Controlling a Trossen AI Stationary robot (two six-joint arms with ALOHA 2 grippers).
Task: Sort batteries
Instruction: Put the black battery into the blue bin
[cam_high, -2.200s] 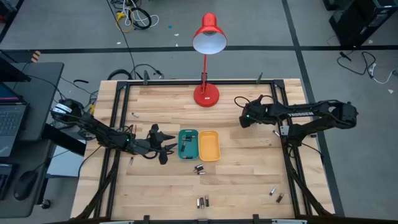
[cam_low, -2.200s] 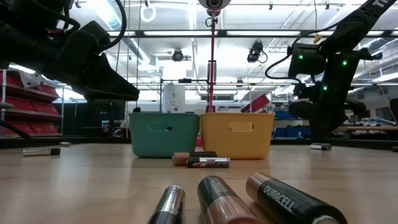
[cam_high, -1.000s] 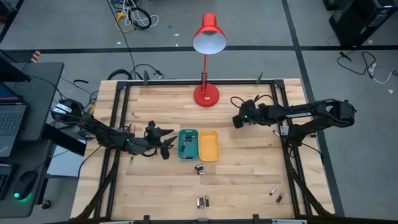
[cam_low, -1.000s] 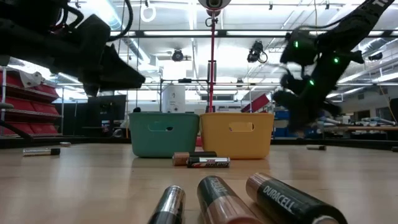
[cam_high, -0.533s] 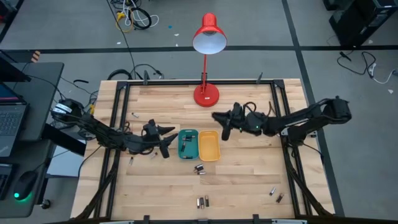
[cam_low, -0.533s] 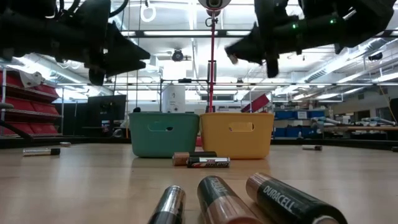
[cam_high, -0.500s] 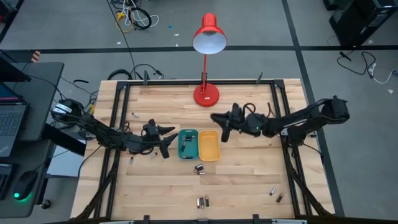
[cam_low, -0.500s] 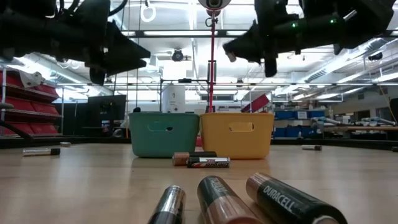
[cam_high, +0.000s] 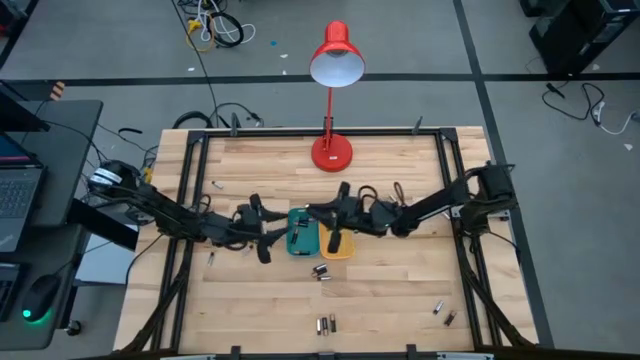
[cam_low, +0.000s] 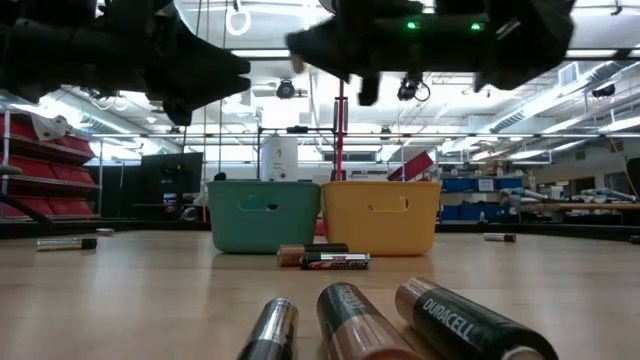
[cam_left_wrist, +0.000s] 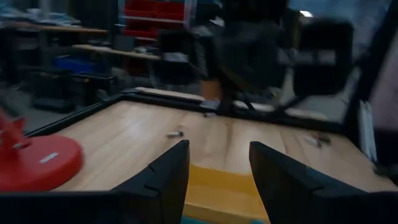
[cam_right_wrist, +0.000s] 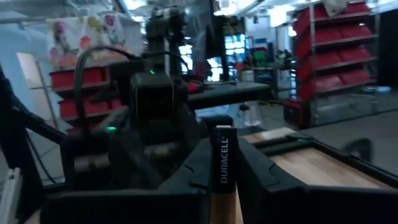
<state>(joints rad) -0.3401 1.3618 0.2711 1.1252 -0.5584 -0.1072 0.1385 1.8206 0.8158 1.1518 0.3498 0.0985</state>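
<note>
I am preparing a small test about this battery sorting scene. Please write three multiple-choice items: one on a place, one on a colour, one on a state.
1. Where is the right gripper?
A. Over the two small bins
B. Beside the lamp's base
C. At the table's near edge

2. What colour is the bin next to the teal bin?
A. Red
B. Yellow
C. White

3. How are the right gripper's jaws?
A. Wide open and empty
B. Shut on a battery
C. Shut on a cable

Answers:
1 A: the high view shows it above the bins at the table's middle.
2 B: both the high and low views show it yellow.
3 B: the right wrist view shows a Duracell battery upright between its jaws.
</note>
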